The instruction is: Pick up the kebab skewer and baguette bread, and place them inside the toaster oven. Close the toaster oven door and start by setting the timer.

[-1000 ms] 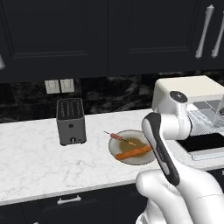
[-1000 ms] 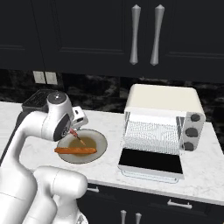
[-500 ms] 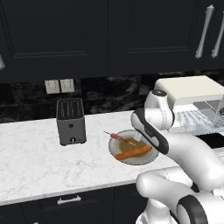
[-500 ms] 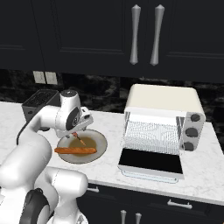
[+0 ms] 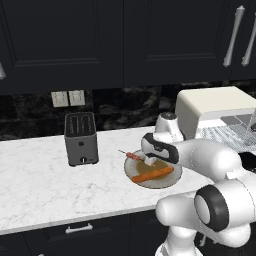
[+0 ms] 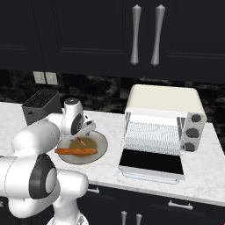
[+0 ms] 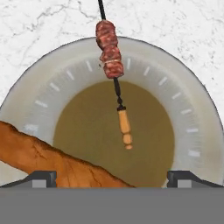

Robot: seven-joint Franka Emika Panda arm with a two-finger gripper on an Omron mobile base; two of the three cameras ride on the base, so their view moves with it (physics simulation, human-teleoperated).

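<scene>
The pincer (image 7: 112,177) hangs spread wide and empty over the plate (image 7: 192,131) on the worktop (image 5: 35,185). The skewer (image 7: 113,65) lies straight ahead of it, the bread (image 7: 48,159) crossing between its tips. The oven (image 6: 165,127) stands well off to its side, door (image 6: 151,163) down.

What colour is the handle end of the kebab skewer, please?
Light orange-tan, clearest in the hand view: kebab skewer.

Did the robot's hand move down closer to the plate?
Yes. The gripper has come down and now hangs just above the plate, beside the still toaster.

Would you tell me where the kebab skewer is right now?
The kebab skewer lies on the plate, beside the baguette bread, between the slot toaster and the toaster oven.
</scene>
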